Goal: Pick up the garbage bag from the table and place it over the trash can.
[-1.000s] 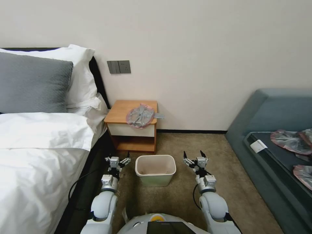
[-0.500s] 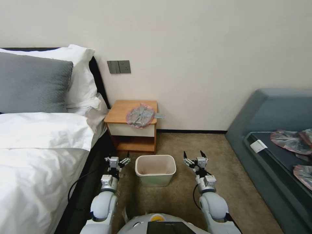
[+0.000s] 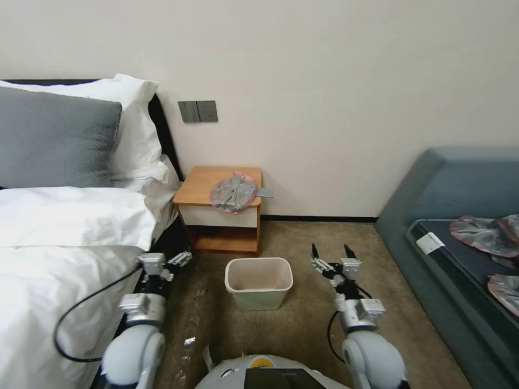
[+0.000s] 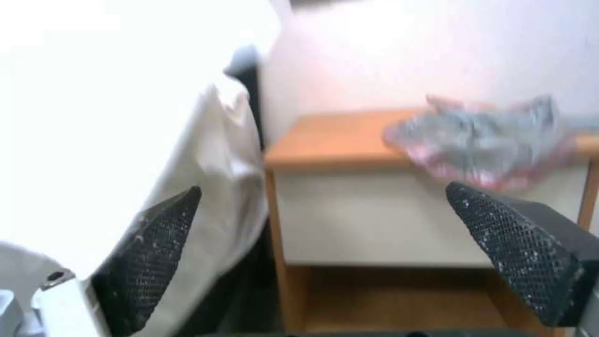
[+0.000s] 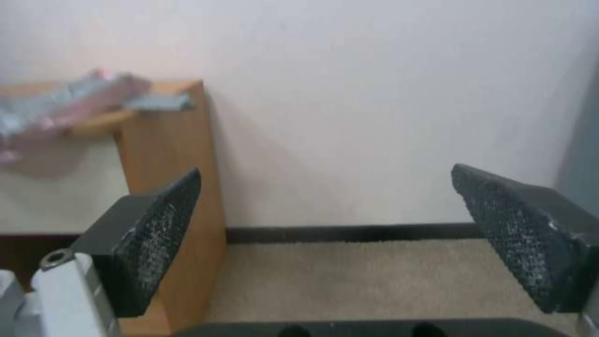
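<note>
Left hand [image 3: 174, 263] hung low beside the white bed [image 3: 65, 254], its black mesh-textured fingers [image 4: 153, 255] spread wide, nothing held. Right hand [image 3: 331, 258] hovered just right of the trash can [image 3: 259, 281], also spread & empty. Garbage bag [image 3: 233, 192], thin crinkled grey plastic w/ pinkish-red rim, lay bunched on the orange-brown wooden tabletop [image 3: 208, 185], drooping over its front edge. Trash can was smooth cream plastic, rounded-rectangular, on beige carpet [image 3: 303, 324], well apart from the bag.
</note>
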`<state>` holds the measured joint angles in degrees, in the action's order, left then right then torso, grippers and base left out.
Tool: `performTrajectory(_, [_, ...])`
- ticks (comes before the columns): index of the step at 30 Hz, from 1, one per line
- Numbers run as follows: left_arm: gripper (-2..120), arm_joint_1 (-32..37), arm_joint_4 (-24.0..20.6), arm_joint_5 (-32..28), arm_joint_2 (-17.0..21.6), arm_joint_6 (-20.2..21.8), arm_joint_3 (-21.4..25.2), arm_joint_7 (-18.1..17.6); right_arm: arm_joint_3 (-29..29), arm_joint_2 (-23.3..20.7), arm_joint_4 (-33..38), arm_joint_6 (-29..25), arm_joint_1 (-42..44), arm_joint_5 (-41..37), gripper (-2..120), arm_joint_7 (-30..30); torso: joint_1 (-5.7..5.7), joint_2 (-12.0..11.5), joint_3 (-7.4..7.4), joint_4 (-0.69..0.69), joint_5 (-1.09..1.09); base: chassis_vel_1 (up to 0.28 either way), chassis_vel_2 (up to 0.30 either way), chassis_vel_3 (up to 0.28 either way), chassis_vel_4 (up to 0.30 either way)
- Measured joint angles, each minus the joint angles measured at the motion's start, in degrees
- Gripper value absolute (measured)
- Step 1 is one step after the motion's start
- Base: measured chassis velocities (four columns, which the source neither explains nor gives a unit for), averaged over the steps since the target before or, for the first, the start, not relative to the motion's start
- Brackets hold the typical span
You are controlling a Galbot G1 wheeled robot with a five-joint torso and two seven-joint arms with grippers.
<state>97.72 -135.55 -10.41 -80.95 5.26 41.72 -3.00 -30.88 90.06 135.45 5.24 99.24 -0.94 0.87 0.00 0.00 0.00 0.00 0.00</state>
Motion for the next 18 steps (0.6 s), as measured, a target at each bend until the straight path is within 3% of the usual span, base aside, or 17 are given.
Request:
performTrajectory(5, [100,3.85,-6.32,-2.83,1.90,1.50,4.41,-0.57,0.67,1.26,7.03,3.19,2.92,-1.97,100,0.61,0.00,0.00,-0.01,-0.01,0.04,0.000,0.000,0.000,0.000])
performTrajectory(7, [100,4.38,-6.41,-2.91,2.03,1.60,4.93,-0.51,1.02,1.17,7.56,4.56,2.72,-3.40,100,0.82,0.00,0.00,0.00,0.01,-0.04,0.000,0.000,0.000,0.000])
performTrajectory(18, [100,5.16,-4.97,-2.54,1.40,0.24,4.25,-0.37,1.94,-0.73,6.20,6.94,0.73,-10.64,100,1.39,0.00,0.00,0.00,0.00,0.01,0.000,0.000,0.000,0.000])
